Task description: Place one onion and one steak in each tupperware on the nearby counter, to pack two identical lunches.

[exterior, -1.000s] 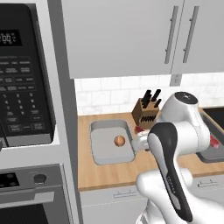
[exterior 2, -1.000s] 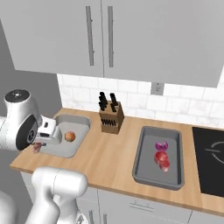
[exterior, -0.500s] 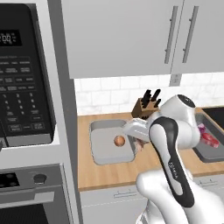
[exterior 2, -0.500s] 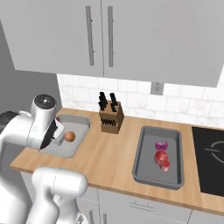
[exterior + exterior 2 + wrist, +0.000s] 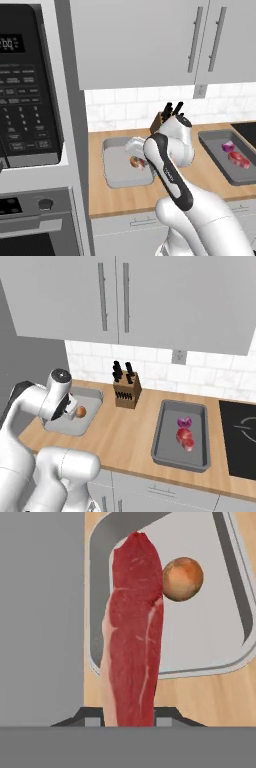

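one dark grey shallow tupperware tray (image 5: 197, 456) on the tan wood-grain counter (image 5: 130, 431) looks packed, while the two-finger gripper (image 5: 131, 714), clenched on a raw red steak (image 5: 132, 637), hangs over the other tray (image 5: 220, 619) holding a brown onion (image 5: 183, 579).

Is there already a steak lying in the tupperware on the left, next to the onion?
No, the left tupperware holds one onion; the steak is held between the fingers above it.

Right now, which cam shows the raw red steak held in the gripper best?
Hand view: the raw red marbled steak runs up from the shut gripper, over the pale grey tupperware holding a round orange-brown onion. Left base view gives a red sliver beside the arm. In the right base view I cannot make it out.
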Motion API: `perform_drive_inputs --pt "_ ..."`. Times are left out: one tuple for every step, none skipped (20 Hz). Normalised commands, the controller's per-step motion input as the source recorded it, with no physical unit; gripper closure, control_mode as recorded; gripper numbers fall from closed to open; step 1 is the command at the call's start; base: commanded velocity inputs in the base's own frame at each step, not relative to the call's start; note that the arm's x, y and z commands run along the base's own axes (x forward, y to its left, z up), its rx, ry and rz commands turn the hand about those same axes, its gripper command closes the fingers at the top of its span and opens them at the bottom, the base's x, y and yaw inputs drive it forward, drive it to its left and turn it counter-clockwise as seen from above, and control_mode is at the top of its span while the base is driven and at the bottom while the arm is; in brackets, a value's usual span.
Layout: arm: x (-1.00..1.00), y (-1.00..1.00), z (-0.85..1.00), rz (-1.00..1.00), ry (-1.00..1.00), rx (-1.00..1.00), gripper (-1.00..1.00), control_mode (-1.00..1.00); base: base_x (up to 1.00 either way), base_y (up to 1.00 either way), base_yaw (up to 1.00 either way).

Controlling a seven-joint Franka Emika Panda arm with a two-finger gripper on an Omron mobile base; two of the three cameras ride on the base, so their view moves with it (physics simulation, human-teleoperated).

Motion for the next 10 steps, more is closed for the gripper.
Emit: perform_drive_inputs --pt "0.77 0.01 -0.21 -0.02 0.20 0.00 1.00 -1.00 0.00 0.00 0.00" --pt "0.79 0.00 -0.25 -0.01 0.18 0.00 1.00 -1.00 0.00 0.00 0.00" --pt "0.81 0.01 -0.27 0.00 0.18 0.00 1.00 -1.00 0.00 0.00 0.00" --pt "0.81 0.01 -0.28 0.00 0.16 0.00 1.00 -1.00 0.00 0.00 0.00" --pt "0.84 0.00 -0.33 0.00 0.15 0.00 1.00 -1.00 0.00 0.00 0.00" --pt "0.84 0.00 -0.33 0.00 0.13 0.00 1.00 -1.00 0.00 0.00 0.00" --pt "0.84 0.00 -0.36 0.00 0.11 0.00 1.00 -1.00 0.00 0.00 0.00" --pt "0.86 0.00 -0.43 0.00 0.08 0.00 1.00 -1.00 0.00 0.00 0.00" --pt "0.83 0.05 -0.49 0.00 0.05 0.00 1.00 -1.00 0.00 0.00 0.00" --pt "0.75 0.09 -0.53 0.00 0.00 -0.01 1.00 -1.00 0.00 0.00 0.00"
